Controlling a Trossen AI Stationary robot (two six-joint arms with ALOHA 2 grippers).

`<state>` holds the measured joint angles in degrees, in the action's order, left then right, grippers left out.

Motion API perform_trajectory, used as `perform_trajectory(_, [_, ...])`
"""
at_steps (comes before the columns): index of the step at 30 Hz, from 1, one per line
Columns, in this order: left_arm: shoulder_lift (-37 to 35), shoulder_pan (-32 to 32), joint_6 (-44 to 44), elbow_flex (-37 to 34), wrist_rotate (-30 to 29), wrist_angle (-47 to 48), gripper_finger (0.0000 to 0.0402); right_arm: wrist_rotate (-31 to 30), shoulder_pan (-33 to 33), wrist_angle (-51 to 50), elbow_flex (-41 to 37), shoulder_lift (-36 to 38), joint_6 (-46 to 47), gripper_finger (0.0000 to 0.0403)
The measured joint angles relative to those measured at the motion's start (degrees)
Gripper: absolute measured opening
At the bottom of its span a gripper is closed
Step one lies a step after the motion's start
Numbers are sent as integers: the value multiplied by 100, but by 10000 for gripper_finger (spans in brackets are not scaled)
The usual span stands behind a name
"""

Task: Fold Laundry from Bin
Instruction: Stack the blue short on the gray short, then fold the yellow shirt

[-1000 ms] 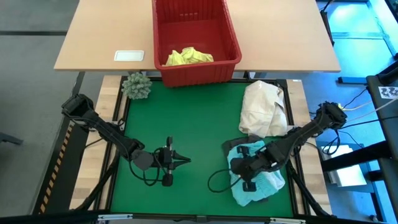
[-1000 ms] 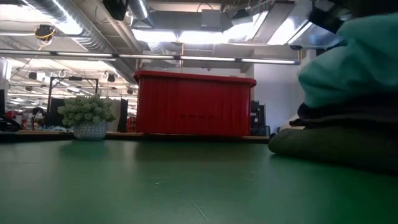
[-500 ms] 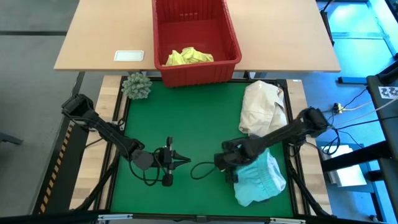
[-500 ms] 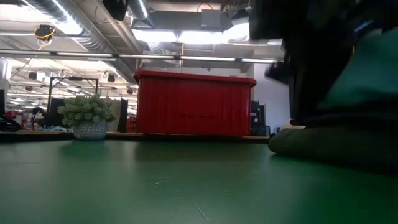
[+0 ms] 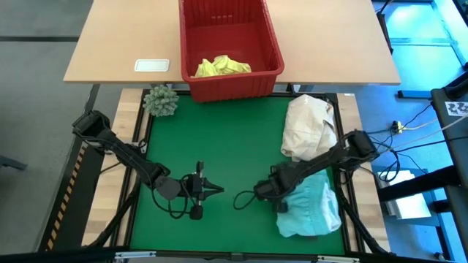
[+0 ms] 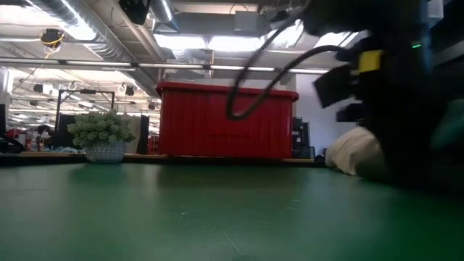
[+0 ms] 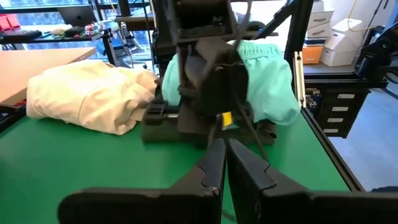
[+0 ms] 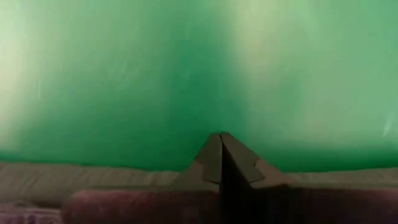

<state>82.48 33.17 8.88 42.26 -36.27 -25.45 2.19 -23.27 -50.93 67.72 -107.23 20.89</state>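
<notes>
A light turquoise garment [image 5: 314, 210] lies bunched at the near right of the green mat [image 5: 219, 139]. A dark layer [image 7: 271, 128] shows under it in the left wrist view. My right gripper [image 5: 260, 196] is shut and points down at the mat just left of this garment; its fingertips [image 8: 222, 146] stand over bare green. My left gripper [image 5: 218, 188] hovers shut at the mat's near left and aims level toward the right arm. The red bin [image 5: 272, 45] stands on the wooden table beyond the mat, with a yellow garment [image 5: 221, 66] inside it. My right gripper's shut fingertips point straight down at the green mat beside the turquoise garment's left edge. I cannot tell whether they touch the mat or the cloth.
A cream-white cloth bundle [image 5: 311, 126] lies on the mat's far right. A small green potted plant [image 5: 161, 101] sits at the far left corner. A white flat object [image 5: 151, 65] lies on the wooden table. The mat's middle shows bare green.
My right gripper has come down at the turquoise garment's left edge. It has tipped over to point straight down and has stayed shut. The turquoise garment now lies uncovered.
</notes>
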Motion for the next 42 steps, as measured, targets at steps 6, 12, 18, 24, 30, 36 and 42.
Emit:
perform_trajectory(6, [0,0,22,0,0,15,13,79,-531,-413,-9,178,56,0])
perform_trajectory(12, [0,0,125,0,0,15,13,129,-947,-689,-9,266,333,0])
perform_trajectory(18, [0,0,149,0,0,17,13,295,-1064,-910,-9,266,616,0])
perform_trajectory(24, [0,0,149,0,-2,17,13,233,-971,-554,-5,309,595,1])
perform_trajectory(30, [0,0,125,0,-2,27,13,335,-924,-465,64,474,588,1])
perform_trajectory(36, [0,-32,112,0,-38,33,13,-317,-886,-124,312,683,258,1])
perform_trajectory(42, [-110,-137,-70,0,-69,127,13,-943,-561,746,689,685,-513,1])
